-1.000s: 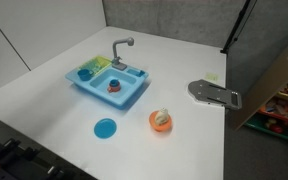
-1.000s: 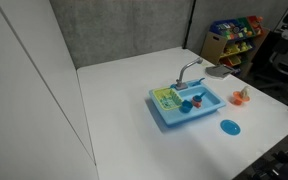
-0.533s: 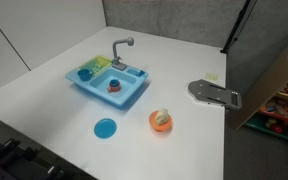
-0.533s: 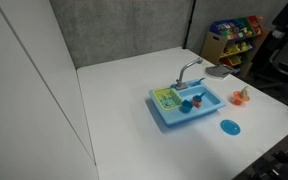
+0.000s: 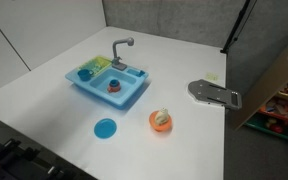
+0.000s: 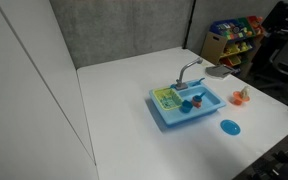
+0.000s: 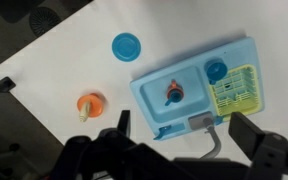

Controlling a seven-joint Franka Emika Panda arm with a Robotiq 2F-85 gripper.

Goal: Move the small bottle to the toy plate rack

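Observation:
The small bottle is cream-white and rests in the orange bowl, away from the sink. It also shows in the wrist view and, tiny, in an exterior view. The toy plate rack is the yellow-green end of the light blue toy sink. The rack also shows in an exterior view and the wrist view. My gripper is open and empty, high above the sink's tap side. It shows at the top right edge of an exterior view.
A blue disc lies in front of the sink. An orange-red piece sits in the basin, and a blue round piece sits by the rack. A grey tap stands behind. A grey metal plate lies near the table edge.
Nothing on the table has moved. Dark shapes at the top right edge of an exterior view have shifted slightly.

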